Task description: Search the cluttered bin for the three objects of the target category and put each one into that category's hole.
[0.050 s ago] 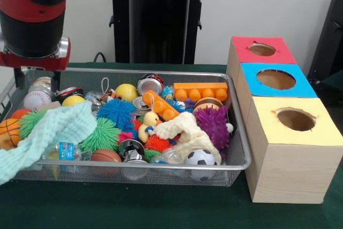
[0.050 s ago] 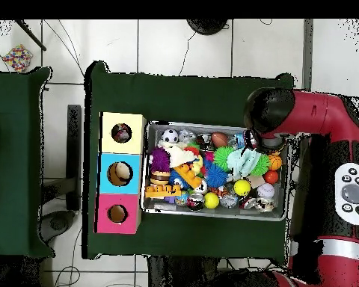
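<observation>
Red-black arm's gripper (image 1: 36, 76) hung over wire-mesh bin (image 1: 238, 156) at end farthest from three-hole wooden box (image 1: 289, 156). Fingers visible below wrist, spread wide apart. Target category unclear; likely balls, white baseball (image 1: 36, 99) sat just below gripper.

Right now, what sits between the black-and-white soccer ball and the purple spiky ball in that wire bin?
In the front view, a cream knitted cloth lies between the soccer ball and the purple spiky ball.
</observation>
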{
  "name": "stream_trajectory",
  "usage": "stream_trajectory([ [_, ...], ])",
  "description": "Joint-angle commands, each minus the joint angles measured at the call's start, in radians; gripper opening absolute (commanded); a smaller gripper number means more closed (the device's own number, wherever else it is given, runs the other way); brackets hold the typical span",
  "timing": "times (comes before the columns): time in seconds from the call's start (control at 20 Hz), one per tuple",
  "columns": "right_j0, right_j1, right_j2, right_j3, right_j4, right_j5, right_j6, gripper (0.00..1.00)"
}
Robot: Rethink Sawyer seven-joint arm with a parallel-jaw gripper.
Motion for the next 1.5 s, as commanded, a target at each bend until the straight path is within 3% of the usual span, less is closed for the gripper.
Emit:
stream_trajectory([
  [0.05, -0.011, -0.008, 0.098, 0.125, 0.01, -0.124, -0.183, 1.0],
  [0.45, -0.042, -0.046, 0.144, 0.194, 0.074, -0.312, -0.101, 1.0],
  [0.75, -0.065, -0.049, 0.164, 0.226, 0.123, -0.388, -0.067, 1.0],
  [0.95, -0.051, -0.03, 0.15, 0.186, 0.122, -0.321, -0.104, 1.0],
  [1.15, -0.029, 0.008, 0.125, 0.125, 0.125, -0.172, -0.117, 1.0],
  [1.5, -0.003, 0.034, 0.101, 0.097, 0.089, -0.118, -0.098, 1.0],
])
